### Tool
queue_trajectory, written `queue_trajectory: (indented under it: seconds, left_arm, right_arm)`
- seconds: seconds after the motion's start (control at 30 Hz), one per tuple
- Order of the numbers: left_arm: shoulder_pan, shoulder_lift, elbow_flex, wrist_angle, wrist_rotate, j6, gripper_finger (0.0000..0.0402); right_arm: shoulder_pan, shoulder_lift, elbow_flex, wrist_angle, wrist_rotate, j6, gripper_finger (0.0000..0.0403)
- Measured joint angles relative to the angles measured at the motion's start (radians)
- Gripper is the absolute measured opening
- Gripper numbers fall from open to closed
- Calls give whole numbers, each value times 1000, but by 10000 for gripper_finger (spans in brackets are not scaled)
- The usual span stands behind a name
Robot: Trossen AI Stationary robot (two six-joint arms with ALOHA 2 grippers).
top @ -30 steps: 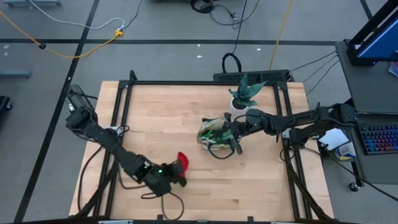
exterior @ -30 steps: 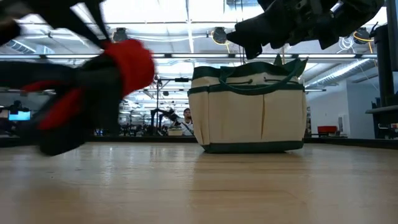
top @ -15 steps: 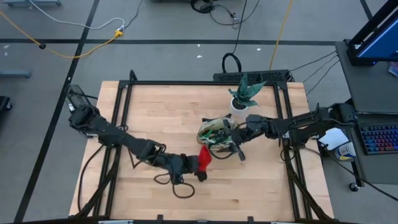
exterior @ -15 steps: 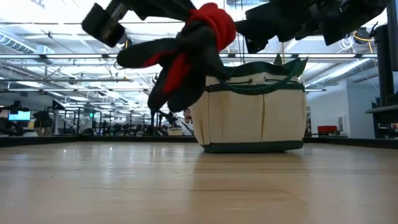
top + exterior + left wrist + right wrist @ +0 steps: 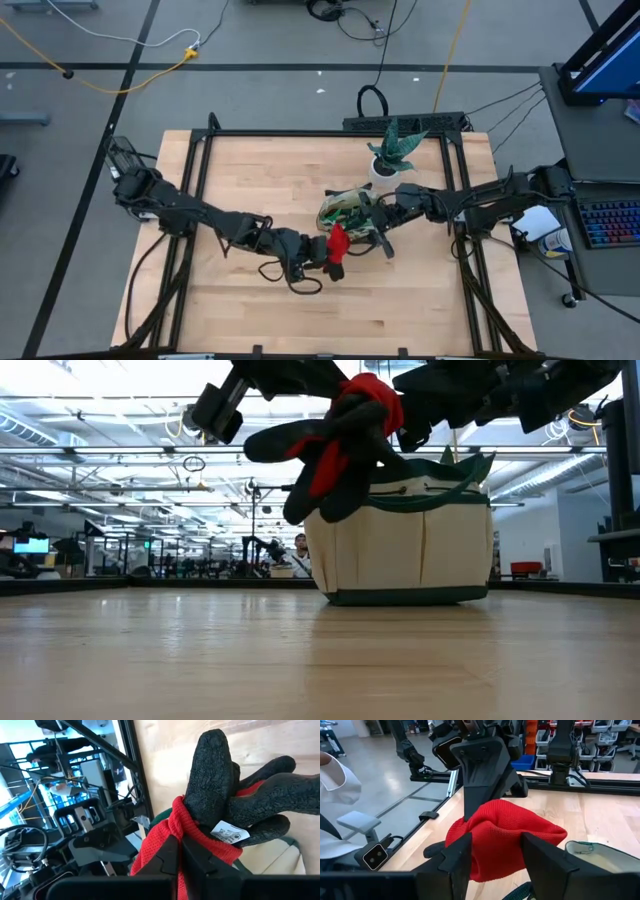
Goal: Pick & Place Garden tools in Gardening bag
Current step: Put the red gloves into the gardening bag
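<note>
A: What is the left tool doing?
B: Its fingers are pinched on the red cuff of the gloves, holding them off the worktop just beside the bag, at rim height in the low view.
A: And the right tool?
B: It hangs over the bag's far rim, fingers spread, with the red cuff showing between them from its wrist camera; I can't tell if they touch it.
A: What's in the bag?
B: Green things show inside; I can't make them out. A potted plant stands just behind it.
</note>
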Motion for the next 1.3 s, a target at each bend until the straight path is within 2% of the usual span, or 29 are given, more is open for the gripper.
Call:
queue_trajectory:
  seconds: [0.2,0.4,0.7,0.9,1.0,1.13,1.3]
  left_arm:
    - [17,0,0,19,4,14,12]
    - [36,0,0,30,3,14,13]
    - [67,0,0,33,8,13,13]
    - [71,0,0,34,6,-14,7]
    - [71,0,0,34,4,-103,7]
    - [71,0,0,37,3,-306,33]
    - [71,0,0,43,-7,-615,59]
  right_arm:
    - [0,0,0,0,1,-13,179]
    - [0,0,0,-8,54,-19,168]
    - [-1,0,0,-24,56,-65,115]
    - [-1,0,0,-24,56,-106,38]
    - [0,0,0,-24,55,-106,12]
    - [0,0,0,-24,58,-99,21]
    - [0,1,0,-26,59,-99,12]
